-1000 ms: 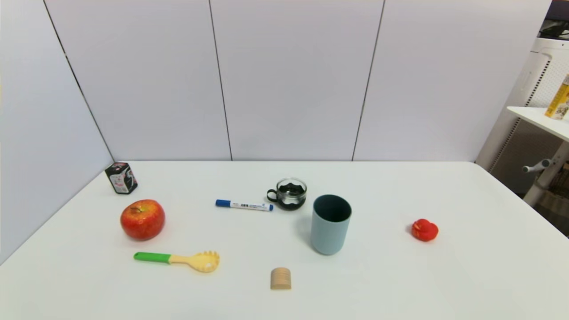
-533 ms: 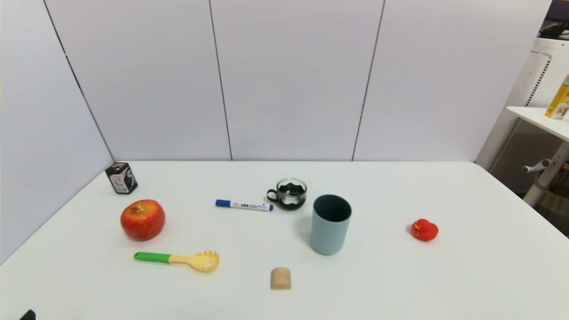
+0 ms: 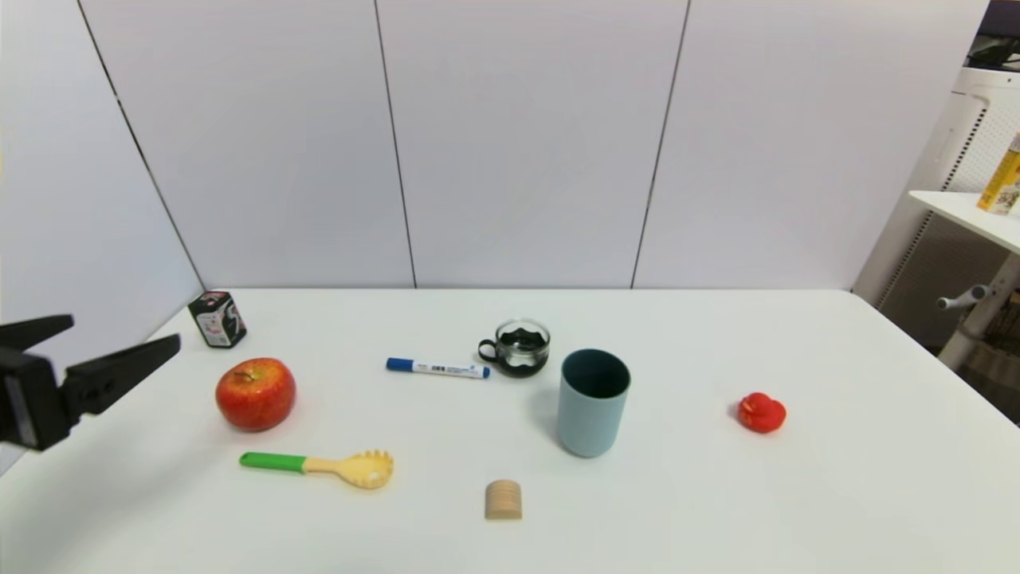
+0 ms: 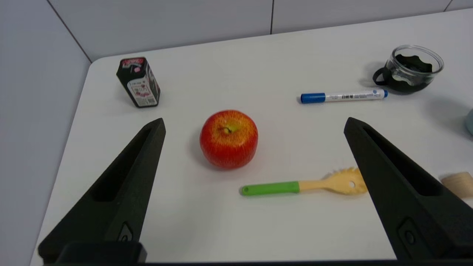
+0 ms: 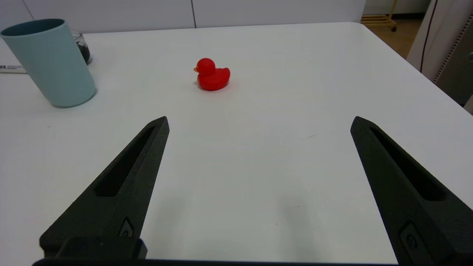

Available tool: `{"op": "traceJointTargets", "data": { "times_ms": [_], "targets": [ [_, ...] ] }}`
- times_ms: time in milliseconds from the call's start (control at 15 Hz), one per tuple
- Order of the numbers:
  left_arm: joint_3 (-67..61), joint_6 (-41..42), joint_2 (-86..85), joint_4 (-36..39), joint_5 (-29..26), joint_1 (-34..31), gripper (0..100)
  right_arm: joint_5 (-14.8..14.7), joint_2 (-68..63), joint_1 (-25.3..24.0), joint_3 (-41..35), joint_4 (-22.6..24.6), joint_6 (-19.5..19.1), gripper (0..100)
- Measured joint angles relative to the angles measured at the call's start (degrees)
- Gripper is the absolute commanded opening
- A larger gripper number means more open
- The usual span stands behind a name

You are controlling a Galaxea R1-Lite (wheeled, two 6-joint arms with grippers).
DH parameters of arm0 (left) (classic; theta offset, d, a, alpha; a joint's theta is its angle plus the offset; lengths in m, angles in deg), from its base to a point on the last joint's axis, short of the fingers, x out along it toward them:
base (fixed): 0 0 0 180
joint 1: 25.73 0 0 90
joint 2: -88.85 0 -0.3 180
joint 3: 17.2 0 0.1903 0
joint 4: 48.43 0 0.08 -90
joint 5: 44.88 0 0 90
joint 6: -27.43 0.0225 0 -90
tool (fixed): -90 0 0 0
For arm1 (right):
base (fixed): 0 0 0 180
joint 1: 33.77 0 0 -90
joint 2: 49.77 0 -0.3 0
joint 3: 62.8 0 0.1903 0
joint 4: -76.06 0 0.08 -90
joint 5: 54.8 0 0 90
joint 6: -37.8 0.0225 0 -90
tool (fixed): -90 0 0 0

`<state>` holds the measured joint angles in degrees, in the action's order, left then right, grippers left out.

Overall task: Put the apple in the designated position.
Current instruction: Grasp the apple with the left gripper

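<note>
Hovering left claw (image 3: 119,333) spread wide near apple (image 3: 256,393), blue-grey cup (image 3: 592,402) upright, interior dark.

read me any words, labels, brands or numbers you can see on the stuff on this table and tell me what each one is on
None can be read.
Small black box: red lettering on top and a white label with a barcode-like patch, too small to read.
Marker: dark print and a barcode along its white barrel, too small to read.
Yellow box on the side shelf: printed pictures, text blurred.
The apple, cup and duck show no text.
</note>
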<state>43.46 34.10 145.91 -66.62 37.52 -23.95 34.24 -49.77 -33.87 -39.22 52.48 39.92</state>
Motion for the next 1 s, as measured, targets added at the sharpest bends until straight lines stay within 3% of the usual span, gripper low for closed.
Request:
{"op": "traceJointTargets", "data": {
  "times_ms": [400, 800, 1000],
  "targets": [
    [7.06, 2.1, 25.75, 4.52, -1.39, 0.8, 100, 0.02, 0.0, 0.02, 0.02, 0.02, -0.04, 100],
    [10.09, 1.77, 39.0, 2.23, -1.52, 1.55, 100, 0.0, 0.0, 0.0, 0.05, 0.05, 0.0, 100],
    [13.9, 1.65, 42.8, -2.73, -1.5, 1.33, 100, 0.0, 0.0, 0.02, 0.05, 0.0, -0.01, 100]
  ]
}}
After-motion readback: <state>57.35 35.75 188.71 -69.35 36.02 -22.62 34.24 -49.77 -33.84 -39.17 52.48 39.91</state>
